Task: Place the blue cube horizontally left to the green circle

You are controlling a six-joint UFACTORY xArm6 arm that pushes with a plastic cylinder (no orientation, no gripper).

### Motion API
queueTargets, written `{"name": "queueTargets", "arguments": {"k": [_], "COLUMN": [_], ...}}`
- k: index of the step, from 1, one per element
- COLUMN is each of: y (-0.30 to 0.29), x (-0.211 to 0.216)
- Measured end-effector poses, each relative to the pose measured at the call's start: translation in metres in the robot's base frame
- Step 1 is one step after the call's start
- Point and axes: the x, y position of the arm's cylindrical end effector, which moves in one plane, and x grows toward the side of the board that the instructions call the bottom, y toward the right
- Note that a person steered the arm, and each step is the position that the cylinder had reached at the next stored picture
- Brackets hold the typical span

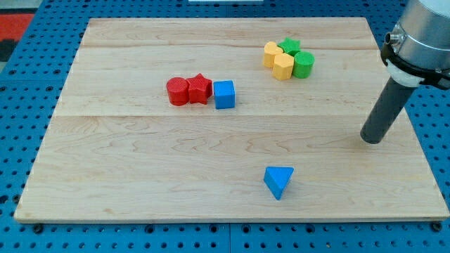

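Board [140,176]: pale wooden table top, made of planks running across the view, set on a blue pegboard surface [21,105]. Blue cube [224,94]: near the board's middle, slightly toward the view's top, touching or nearly touching the red star block [200,88] on its left side. Red cylinder [178,91]: pressed against the red star's left side, so the three form a short row. Green circle [304,65]: a green cylinder toward the view's top right, well apart from the blue cube, on the right edge of a tight cluster. Cluster also holds a green star-like block [288,47] at its top, one yellow block [271,54] on the left, and a second yellow block [283,67] at the front, just beside the green circle; the front yellow shape is hexagonal, the left one a heart. Blue triangle [279,181]: alone near the view's bottom centre. My tip [371,140]: end of a dark upright rod with no gripper to open or close, resting at the board's right side, well apart from every block, below and right of the cluster.
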Motion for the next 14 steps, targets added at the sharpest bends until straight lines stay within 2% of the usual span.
{"name": "queueTargets", "arguments": {"k": [2,3,4,5,7,8,11,12,13,14], "y": [-0.007,-0.049,-0.065,0.011,0.028,0.011,-0.121,-0.115,-0.075,-0.079], "x": [0.0,0.0,-0.013,-0.062,-0.163,-0.188,-0.177,-0.179,-0.192,-0.188]}}
